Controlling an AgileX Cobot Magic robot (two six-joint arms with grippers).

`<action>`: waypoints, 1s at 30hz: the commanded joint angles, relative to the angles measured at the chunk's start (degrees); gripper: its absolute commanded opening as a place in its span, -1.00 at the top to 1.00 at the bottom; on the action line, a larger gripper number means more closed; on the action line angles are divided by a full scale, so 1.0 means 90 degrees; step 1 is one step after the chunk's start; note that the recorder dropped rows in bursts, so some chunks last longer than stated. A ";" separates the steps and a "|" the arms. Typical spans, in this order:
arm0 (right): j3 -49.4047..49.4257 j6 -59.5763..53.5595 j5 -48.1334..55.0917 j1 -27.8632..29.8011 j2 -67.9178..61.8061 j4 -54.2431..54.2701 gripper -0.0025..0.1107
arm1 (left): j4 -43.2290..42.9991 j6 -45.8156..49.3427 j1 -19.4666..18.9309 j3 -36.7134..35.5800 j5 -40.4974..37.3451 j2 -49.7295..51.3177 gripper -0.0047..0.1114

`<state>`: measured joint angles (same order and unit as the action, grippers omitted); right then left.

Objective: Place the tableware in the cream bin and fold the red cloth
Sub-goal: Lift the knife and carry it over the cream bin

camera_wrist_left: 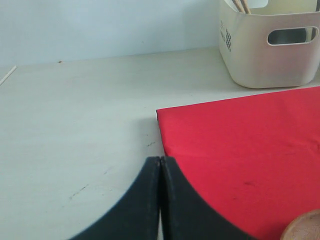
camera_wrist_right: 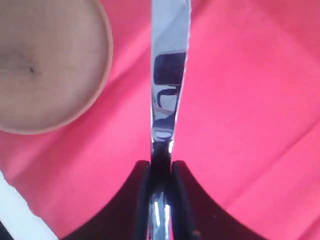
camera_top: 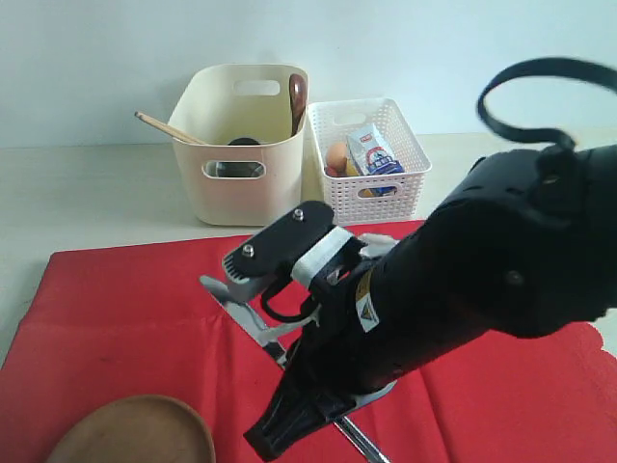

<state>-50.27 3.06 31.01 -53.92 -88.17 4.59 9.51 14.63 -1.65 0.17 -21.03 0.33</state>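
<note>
The red cloth lies spread over the front of the table. My right gripper is shut on the metal knife, whose blade points away over the cloth; the knife is lifted. The brown wooden plate sits on the cloth beside the blade. The cream bin at the back holds the wooden spoon, chopsticks and a steel cup seen through its handle hole. My left gripper is shut and empty by the cloth's corner.
A white lattice basket with an egg and a small carton stands right of the bin. My right arm blocks much of the cloth's right half. Bare pale table lies left of the cloth.
</note>
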 commanded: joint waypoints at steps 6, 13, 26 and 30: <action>0.0005 0.0004 -0.1020 0.0030 0.0909 -0.0340 0.96 | -0.0022 0.0001 0.0031 -0.0019 0.0052 -0.0037 0.92; 0.0005 0.0004 -0.1978 0.0618 0.1050 -0.0340 0.96 | -0.0022 0.0001 0.0031 -0.0019 0.0052 -0.0037 0.92; 0.0005 0.0004 -0.3969 0.1873 0.1012 -0.0340 0.96 | -0.0022 0.0001 0.0031 -0.0019 0.0052 -0.0037 0.92; -0.0076 0.0004 -0.4541 0.2151 0.0786 -0.0329 0.96 | -0.0022 0.0001 0.0031 -0.0019 0.0052 -0.0037 0.92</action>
<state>-50.27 3.05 -5.41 -36.13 -79.83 2.01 9.51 14.63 -1.65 0.17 -21.03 0.33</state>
